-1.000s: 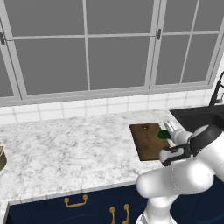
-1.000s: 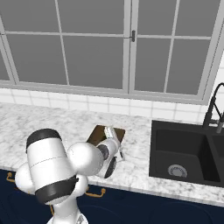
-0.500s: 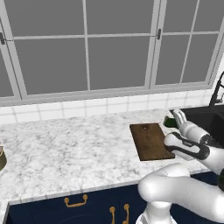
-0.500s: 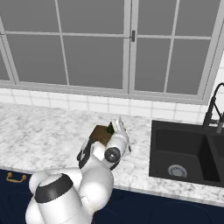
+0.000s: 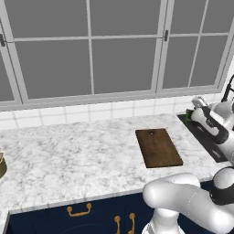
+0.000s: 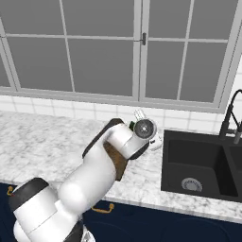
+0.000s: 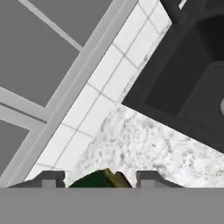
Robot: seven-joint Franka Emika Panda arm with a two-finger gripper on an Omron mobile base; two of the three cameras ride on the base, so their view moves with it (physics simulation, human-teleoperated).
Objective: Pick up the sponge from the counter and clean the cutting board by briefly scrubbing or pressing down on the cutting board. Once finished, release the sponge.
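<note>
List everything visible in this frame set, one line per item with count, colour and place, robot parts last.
cutting board: one, dark brown wood, flat on the counter left of the sink, nothing on it.
sponge: one, dark green with a yellow edge, between the fingers in the hand view, above the counter strip by the sink.
counter: one, white-and-grey marble, over navy cabinets with gold handles.
sink: one, black basin with a round drain, set in the counter at the right.
faucet: one, black, behind the sink.
windows: grey panes in pale frames, above the white tiled backsplash.
arm: one, white with dark joints, reaching over the board toward the sink.
gripper: one, fingers on either side of the sponge.
</note>
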